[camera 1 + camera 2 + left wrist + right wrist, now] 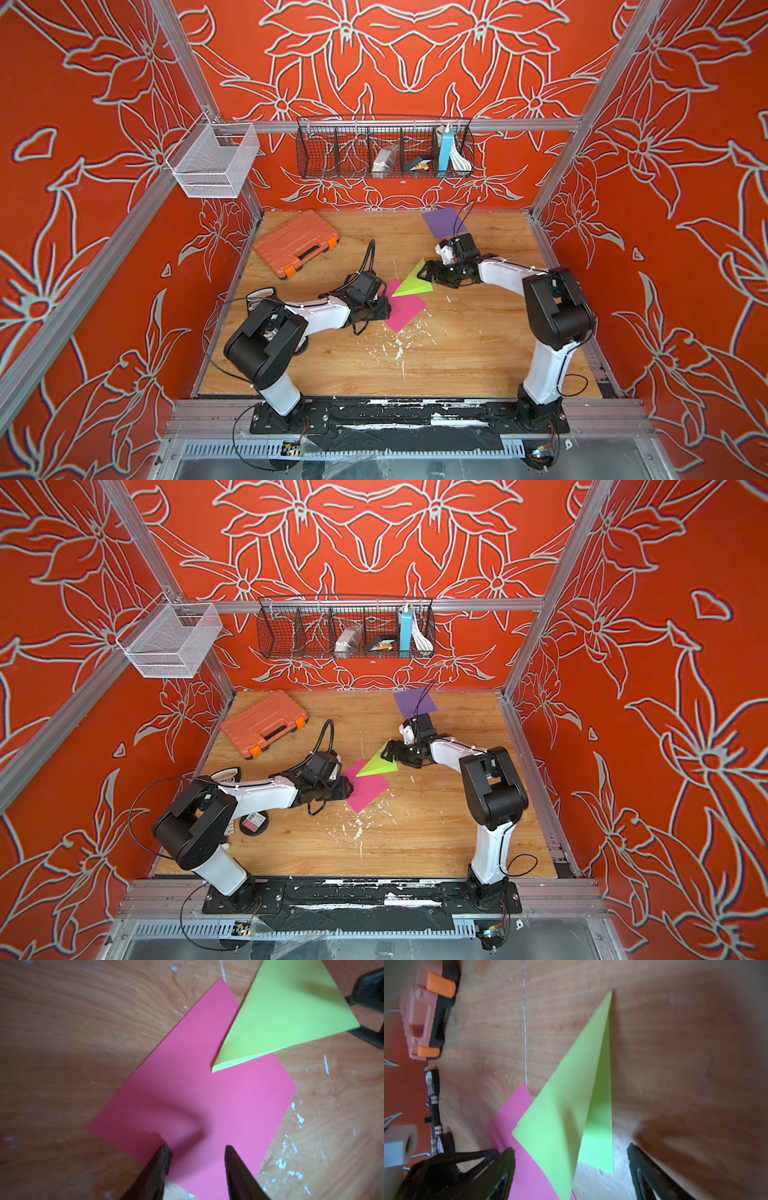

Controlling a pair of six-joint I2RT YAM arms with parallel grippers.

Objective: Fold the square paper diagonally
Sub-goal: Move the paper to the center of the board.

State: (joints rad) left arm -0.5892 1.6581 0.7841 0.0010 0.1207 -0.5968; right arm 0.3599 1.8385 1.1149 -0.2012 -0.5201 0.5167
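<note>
**Top views.** On the wooden counter (457,353), near its middle, the green paper (411,282) is folded into a triangle and lies partly over the flat pink paper (405,309). The left claw (384,309) is at the pink paper's edge, and the right claw (428,276) is at the green paper's opposite side. A purple paper (440,222) and a shut orange case (295,243) lie toward the back. The black wire basket (316,153) holds a grey packet (382,160) and a dark box (417,163). Its end compartment holds a blue box (445,149) and a white cable (460,160). A white mesh basket (170,646) hangs on the side rail.

**Left wrist view.** The left claw (197,1148) is spread over the pink paper (187,1084), gripping nothing.

**Right wrist view.** The right claw (570,1148) is released, with its jaws wide apart. The green paper's (560,1115) upper flap stands lifted between them.
</note>
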